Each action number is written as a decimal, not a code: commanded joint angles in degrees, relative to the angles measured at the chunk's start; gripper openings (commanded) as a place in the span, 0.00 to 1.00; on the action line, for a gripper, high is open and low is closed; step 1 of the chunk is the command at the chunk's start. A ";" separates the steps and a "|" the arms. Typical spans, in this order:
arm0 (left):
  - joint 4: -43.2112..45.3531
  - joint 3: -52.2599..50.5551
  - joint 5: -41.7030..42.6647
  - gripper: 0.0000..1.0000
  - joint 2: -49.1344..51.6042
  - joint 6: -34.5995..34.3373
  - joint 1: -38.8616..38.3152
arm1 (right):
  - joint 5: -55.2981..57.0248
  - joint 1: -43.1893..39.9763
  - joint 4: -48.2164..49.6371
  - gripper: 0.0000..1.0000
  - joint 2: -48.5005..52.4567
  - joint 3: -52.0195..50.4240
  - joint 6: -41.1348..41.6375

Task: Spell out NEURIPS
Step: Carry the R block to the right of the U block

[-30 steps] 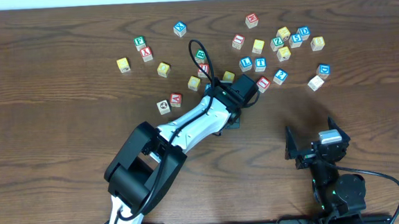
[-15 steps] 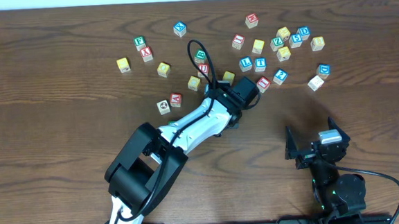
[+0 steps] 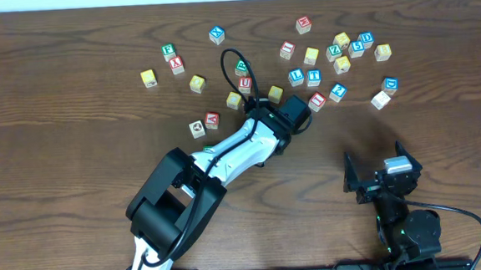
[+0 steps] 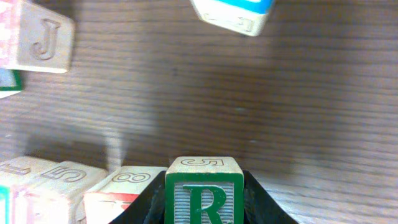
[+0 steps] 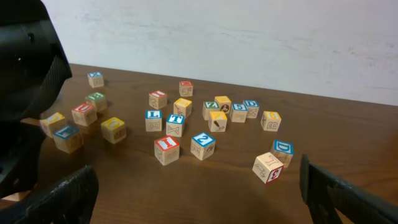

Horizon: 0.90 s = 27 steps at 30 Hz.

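My left gripper (image 4: 203, 208) is shut on the green R cube (image 4: 203, 194). The black fingers (image 4: 261, 202) press both of its sides, and the cube's top is about level with its neighbours. Just left of it stands a row of wooden cubes: a red-edged one (image 4: 127, 186) beside the left finger, then another (image 4: 62, 180). Their front letters are cut off by the frame edge. From overhead, the left gripper (image 3: 288, 115) sits amid the scattered cubes and hides the R. My right gripper (image 5: 199, 202) rests open and holds nothing, at the front right (image 3: 381, 177).
Loose letter cubes are spread across the far half of the table (image 3: 75, 162), among them a red U (image 3: 245, 83), a blue T (image 3: 313, 77) and a red-edged 3 cube (image 5: 268, 168). A J cube (image 4: 40, 43) and a blue cube (image 4: 233, 12) lie beyond the left gripper.
The left wrist has shifted slightly, and its cable loop has swung a little left. The right arm has not moved.
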 commanded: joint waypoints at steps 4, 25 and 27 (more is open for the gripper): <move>-1.03 -1.44 -2.12 0.08 0.35 -2.45 0.22 | 0.50 -0.44 -0.15 0.99 -0.22 -0.04 0.72; -2.08 -1.44 -2.14 0.08 0.33 -3.56 0.24 | 0.50 -0.44 -0.15 0.99 -0.22 -0.04 0.74; -2.21 -1.44 -2.14 0.07 0.35 -3.56 0.24 | 0.50 -0.44 -0.17 0.99 -0.22 -0.04 0.72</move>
